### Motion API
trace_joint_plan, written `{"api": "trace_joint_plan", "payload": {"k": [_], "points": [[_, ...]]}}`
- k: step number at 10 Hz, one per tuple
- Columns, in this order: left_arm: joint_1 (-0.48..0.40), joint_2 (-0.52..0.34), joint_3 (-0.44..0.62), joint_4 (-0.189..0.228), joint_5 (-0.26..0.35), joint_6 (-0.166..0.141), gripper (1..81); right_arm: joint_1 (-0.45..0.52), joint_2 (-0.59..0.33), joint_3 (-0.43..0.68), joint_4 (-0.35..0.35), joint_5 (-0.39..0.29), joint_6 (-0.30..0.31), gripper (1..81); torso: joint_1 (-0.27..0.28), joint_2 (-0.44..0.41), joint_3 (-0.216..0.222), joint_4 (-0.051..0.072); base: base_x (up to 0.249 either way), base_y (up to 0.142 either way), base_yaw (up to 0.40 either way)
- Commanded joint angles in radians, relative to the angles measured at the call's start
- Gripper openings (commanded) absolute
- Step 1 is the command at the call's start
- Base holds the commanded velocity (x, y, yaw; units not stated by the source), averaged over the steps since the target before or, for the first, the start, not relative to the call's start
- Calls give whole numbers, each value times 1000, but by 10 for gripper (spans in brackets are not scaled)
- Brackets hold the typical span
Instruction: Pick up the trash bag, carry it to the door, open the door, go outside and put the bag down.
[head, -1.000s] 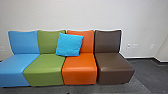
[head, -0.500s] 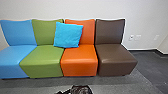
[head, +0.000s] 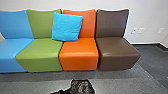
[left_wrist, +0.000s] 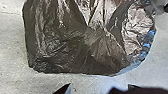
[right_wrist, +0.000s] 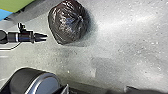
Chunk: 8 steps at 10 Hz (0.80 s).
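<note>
Trash bag (right_wrist: 68, 23), gathered top upward, long axis unclear

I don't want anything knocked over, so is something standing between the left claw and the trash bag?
Nothing visible does: in the right wrist view, the left claw faces the trash bag with a strip of floor between them.

A large, glossy, dark brown-black plastic trash bag (left_wrist: 67, 42) sits on a pale grey, speckled floor (left_wrist: 12, 50). Sharp creases gather in its crinkled plastic, parts of it shine silvery, and blue glints mark one side.
</note>
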Motion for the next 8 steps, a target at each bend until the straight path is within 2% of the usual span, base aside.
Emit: {"api": "trace_joint_plan", "payload": {"k": [1, 3, 8], "points": [[-134, -5, 6, -24, 71, -1, 811, 107, -57, 42, 18, -66, 3, 811, 63, -98, 1, 0, 0, 0, 0], [-146, 0, 4, -27, 72, -1, 811, 118, -58, 56, 15, -86, 4, 811, 103, -163, -7, 0, 0, 0, 0], [-204, 28, 4, -25, 75, -1, 811, 123, -60, 59, 15, -86, 4, 811, 214, -335, -8, 0, 0, 0, 0]]}}
